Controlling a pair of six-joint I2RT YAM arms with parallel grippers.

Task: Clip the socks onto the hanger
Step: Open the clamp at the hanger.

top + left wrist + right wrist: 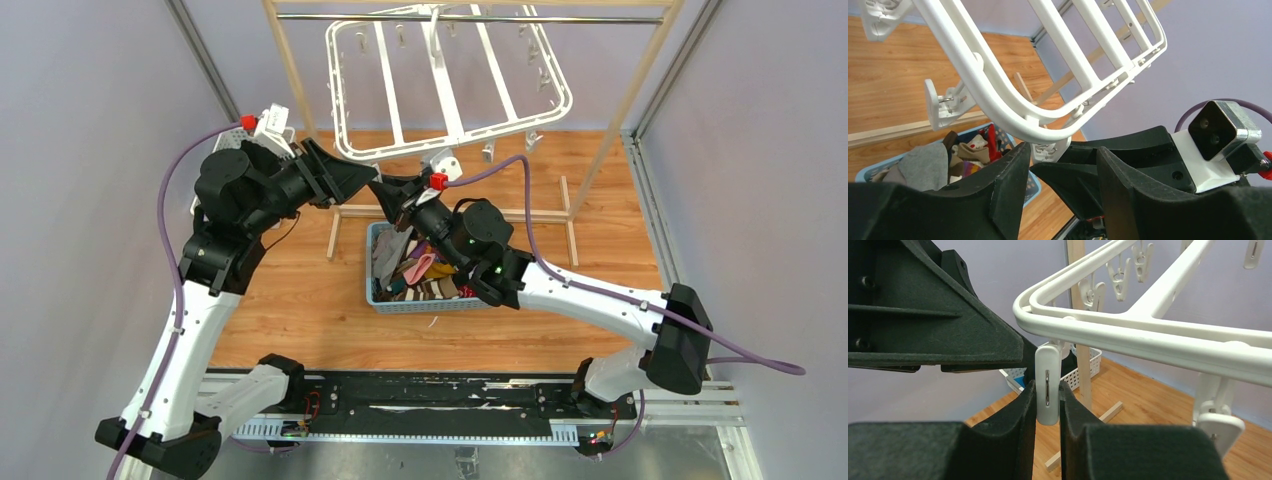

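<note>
While the hanger hung from the metal rail of the wooden rack at the far side of the bench, one clip dangling under its near rounded corner sat between the fingers of the right gripper. Those jaws were pressed against the clip's two narrow edges, pinching it upright just below the rim. The left gripper stood close on the other side of the same corner with its jaws partly open. Through the gap, its wrist view showed the clip and the tip of the right gripper. The two grippers were nearly nose to nose under the frame's edge. The socks lay in a mixed heap of grey, cream, red and pink in a light-blue basket on the bench, below the right arm's wrist and well beneath the hanger. The pictures showed no fabric between either pair of jaws.
</note>
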